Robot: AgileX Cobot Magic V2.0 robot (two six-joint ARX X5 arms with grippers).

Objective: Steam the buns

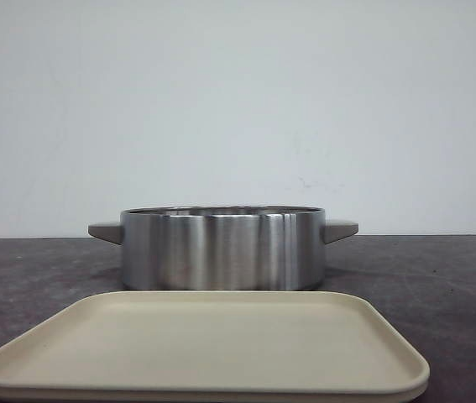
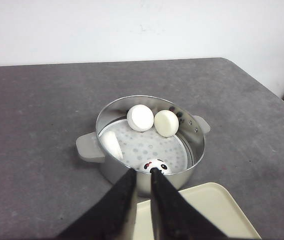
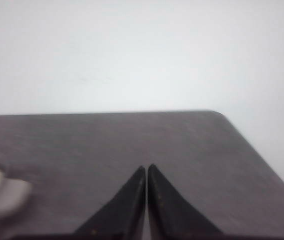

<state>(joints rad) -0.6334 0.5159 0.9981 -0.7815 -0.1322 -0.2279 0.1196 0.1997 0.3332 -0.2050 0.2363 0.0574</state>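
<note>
Tabletop (image 1: 456,277): dark grey and matte; it carries everything here.
Tray (image 1: 204,344): a shallow beige rectangle lying in front of the pot, nearest the robot, with nothing on it.
Pot (image 1: 221,248): a low brushed-steel steamer with a grey handle on each side and a perforated insert in the bottom; no lid is in view.
Buns (image 2: 140,117): all four sit inside the pot on the insert. Two pale ones lie side by side at the far wall, one leans against the left wall, and the panda-faced one (image 2: 155,166) is at the near wall, just past the left fingertips.
Handling: they look light, smooth and glossy, so likely slippery; being domed, they would roll under a hard or off-centre squeeze. If soft, they would also dent. Best hold is across the widest part of the dome, low on the sides, with gentle pressure.
Left pincer (image 2: 142,172): poised above the pot's near rim, fingers almost together with a narrow gap, gripping nothing.
Right pincer (image 3: 146,169): closed tip to tip, empty, over bare tabletop away from the pot.
</note>
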